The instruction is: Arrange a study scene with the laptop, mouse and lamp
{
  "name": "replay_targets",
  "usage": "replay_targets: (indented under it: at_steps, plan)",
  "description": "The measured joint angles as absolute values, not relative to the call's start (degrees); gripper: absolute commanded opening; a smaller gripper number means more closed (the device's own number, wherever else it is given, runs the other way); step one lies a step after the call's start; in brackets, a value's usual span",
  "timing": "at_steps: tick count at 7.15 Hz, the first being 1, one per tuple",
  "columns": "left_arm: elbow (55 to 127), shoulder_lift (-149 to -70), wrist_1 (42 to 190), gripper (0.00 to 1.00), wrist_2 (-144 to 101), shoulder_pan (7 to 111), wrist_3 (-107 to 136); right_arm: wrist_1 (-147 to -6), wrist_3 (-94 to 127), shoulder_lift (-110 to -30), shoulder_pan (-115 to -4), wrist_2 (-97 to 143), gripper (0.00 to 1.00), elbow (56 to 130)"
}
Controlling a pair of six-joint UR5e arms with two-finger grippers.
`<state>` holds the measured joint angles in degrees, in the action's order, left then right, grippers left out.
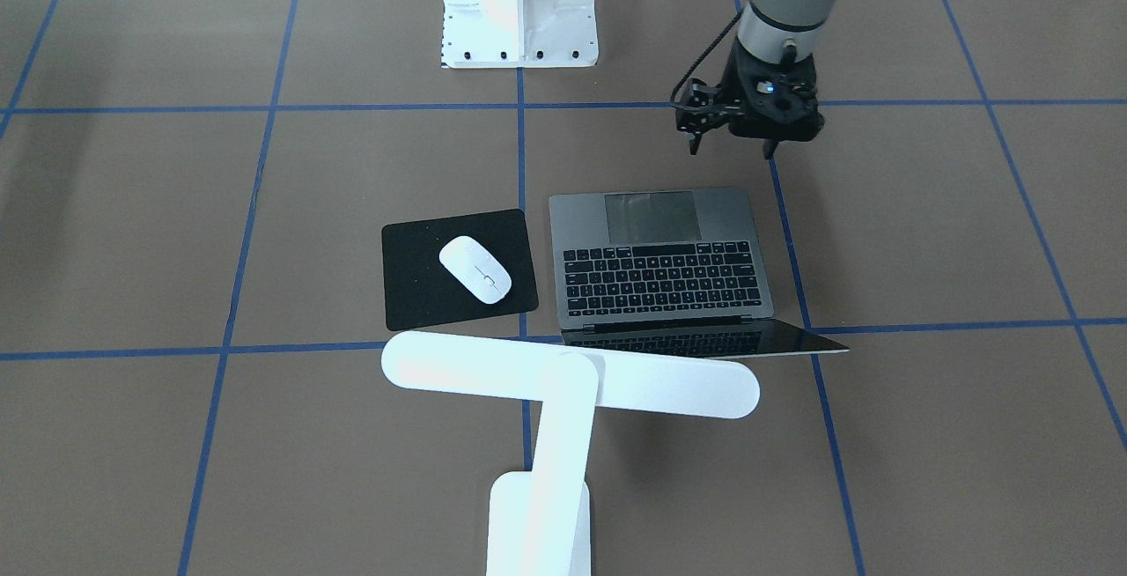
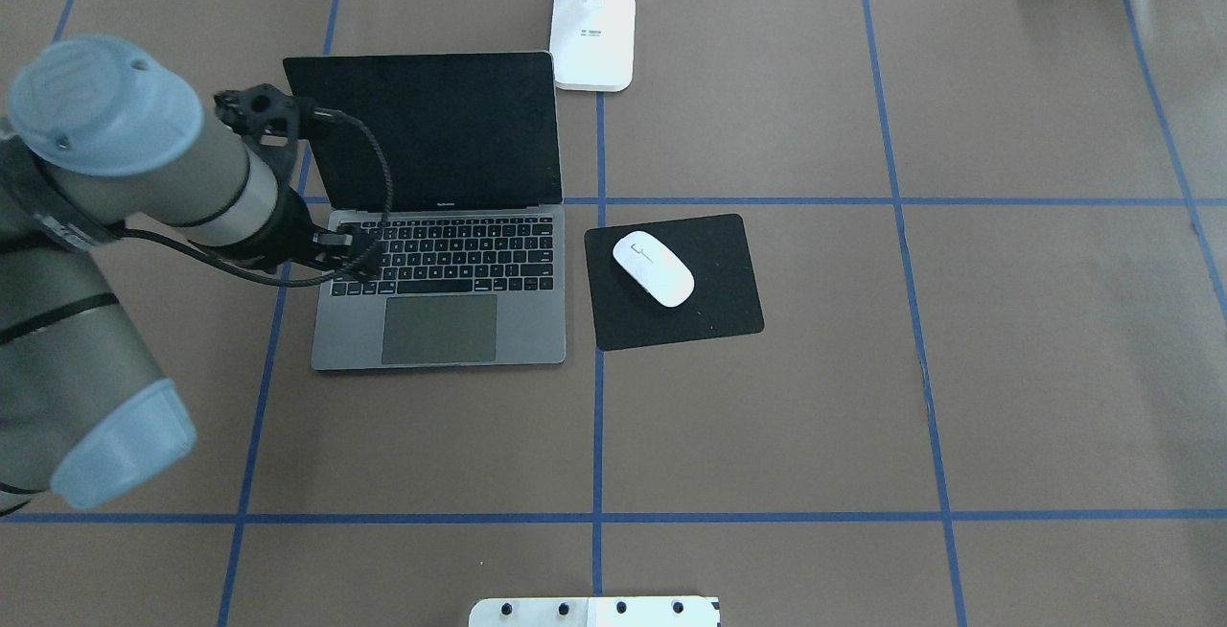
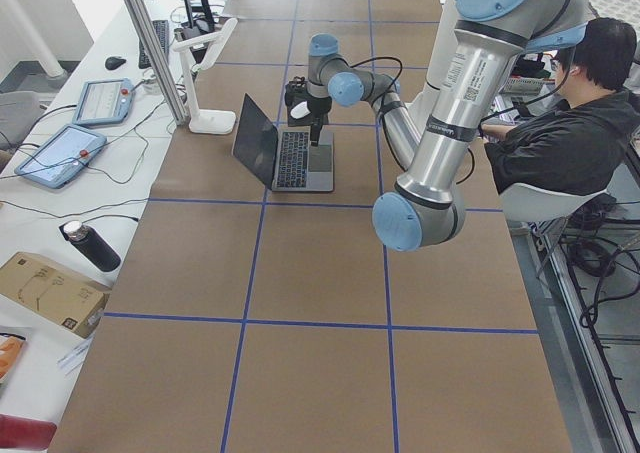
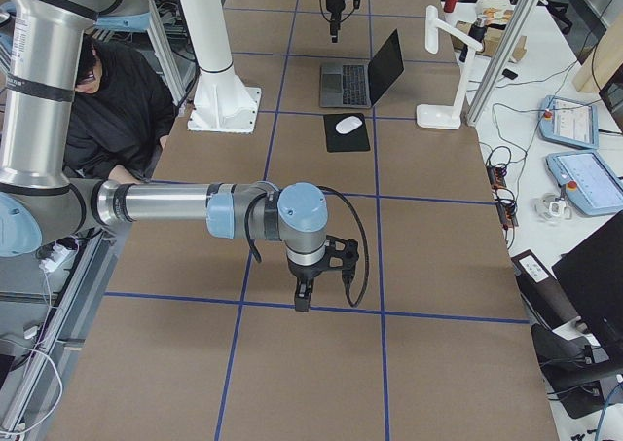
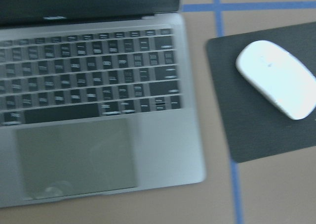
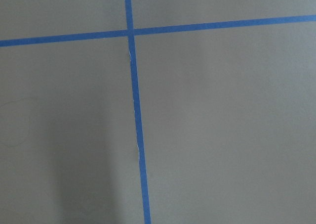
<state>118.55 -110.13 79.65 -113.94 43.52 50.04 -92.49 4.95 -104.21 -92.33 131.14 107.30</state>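
Note:
The grey laptop (image 1: 660,268) lies open on the table, screen toward the far side; it also shows in the overhead view (image 2: 441,325) and the left wrist view (image 5: 168,145). The white mouse (image 1: 475,269) lies on a black pad (image 1: 414,290) to the laptop's right from the robot's side (image 2: 653,267). The white lamp (image 1: 563,382) stands behind them, with its base (image 2: 594,37) at the far edge. My left gripper (image 1: 769,151) hangs in the air above the laptop's near left corner, open and empty. My right gripper (image 4: 302,300) hangs over bare table far to the right; it is open and empty.
The white ribbed pedestal (image 1: 519,12) stands at the robot's edge of the table. Blue tape lines (image 6: 136,110) grid the brown table. A seated person (image 3: 560,123) is beside the robot. Tablets and cables (image 3: 60,153) lie past the far edge.

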Motion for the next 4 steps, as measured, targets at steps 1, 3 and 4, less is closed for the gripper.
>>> replay_targets:
  at_steps: [1, 3, 4]
  plan:
    - [118.46, -106.10, 79.66, 1.00, -114.99, 48.79, 41.54, -92.24, 4.96, -104.21, -92.36, 131.14, 0.99, 106.34]
    - [115.99, -100.49, 80.07, 1.00, -119.46, 60.38, 26.60, -92.07, 5.24, -103.96, -92.37, 131.27, 0.99, 104.92]
    - [113.58, -97.96, 80.65, 1.00, -121.91, 66.67, 18.45, -92.08, 5.45, -103.82, -92.38, 131.60, 0.99, 104.84]
